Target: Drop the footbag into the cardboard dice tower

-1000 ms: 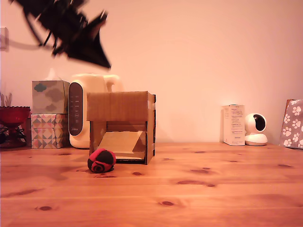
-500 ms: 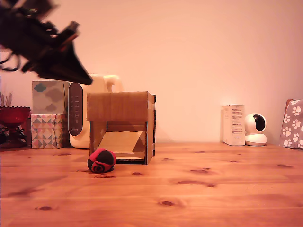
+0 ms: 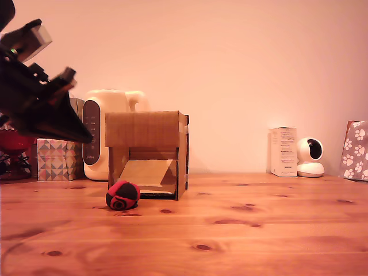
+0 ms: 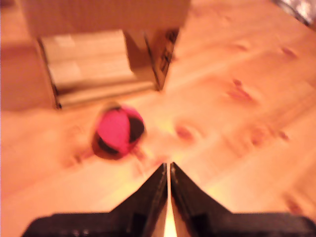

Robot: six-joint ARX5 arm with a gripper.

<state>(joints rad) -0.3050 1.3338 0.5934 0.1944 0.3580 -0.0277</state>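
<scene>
Exterior view
Footbag (image 3: 122, 195): on the wooden table (image 3: 241, 230), a soft round ball of red and black panels, just at the front corner of the cardboard dice tower (image 3: 147, 152), at about 7 o'clock from its opening; whether it touches the box I cannot tell.
Tower: brown corrugated box, roughly cubic, cut open low at the front to show a slanted ramp, likely so a dropped thing rolls out there.
Gripper (image 3: 77, 135): dark and tapering, in the air at 10 o'clock from the ball and well apart from it, tilted downward toward it.
Behind: a cream appliance (image 3: 106, 132) with a dark panel, a patterned tissue box (image 3: 54, 159), a white carton (image 3: 284, 151) and a small white camera (image 3: 311, 157) by the wall.

Wrist view
Jaws: nearly together, only a thin slit between the black fingers (image 4: 148, 195); nothing held.
Footbag (image 4: 118, 131): blurred, lying free at 11 o'clock from the fingertips.
Tower (image 4: 98, 54): beyond the ball, ramp facing the camera.
Judgement: the ball has yet to be picked up; the jaws would need to widen first.
</scene>
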